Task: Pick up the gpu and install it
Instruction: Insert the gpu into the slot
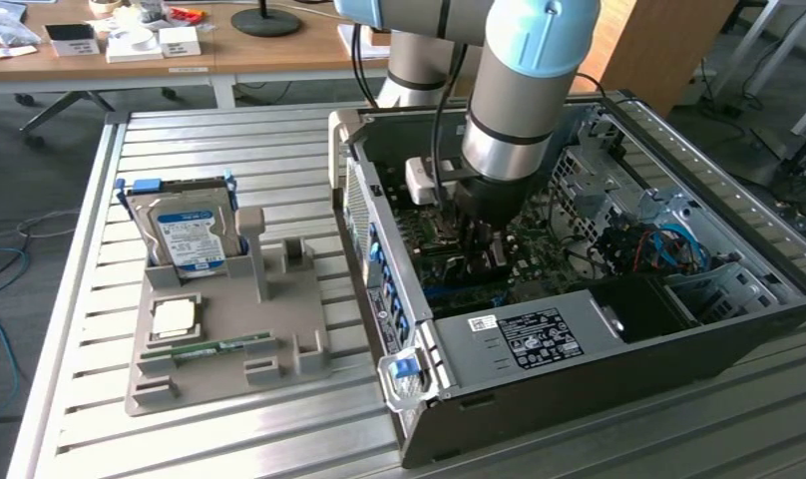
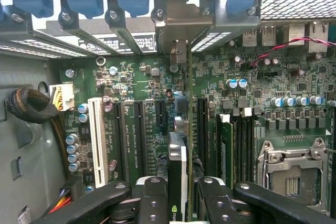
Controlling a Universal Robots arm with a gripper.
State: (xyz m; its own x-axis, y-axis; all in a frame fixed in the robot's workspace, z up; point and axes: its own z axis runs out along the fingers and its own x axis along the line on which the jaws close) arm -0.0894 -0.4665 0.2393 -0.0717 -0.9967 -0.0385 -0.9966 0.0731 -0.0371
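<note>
— While the arm reaches down into the computer case (image 1: 616, 329), what does the gripper (image 2: 177, 195) hold?
— It is clamped narrow on the gpu (image 2: 177, 166), held edge-on, upright, just above the motherboard (image 2: 136, 124) inside the case.
— And outside the case?
— A hard drive (image 1: 188, 235) stands in a grey holder (image 1: 223, 349) on the worktop (image 1: 230, 140), well apart from the case.

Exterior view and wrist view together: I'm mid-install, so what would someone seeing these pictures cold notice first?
First the arm reaching down into the open computer case, its gripper shut on the gpu, which stands on edge over the motherboard slots. Next, on the exterior view's left, the grey holder tray with a hard drive standing upright in it.
</note>
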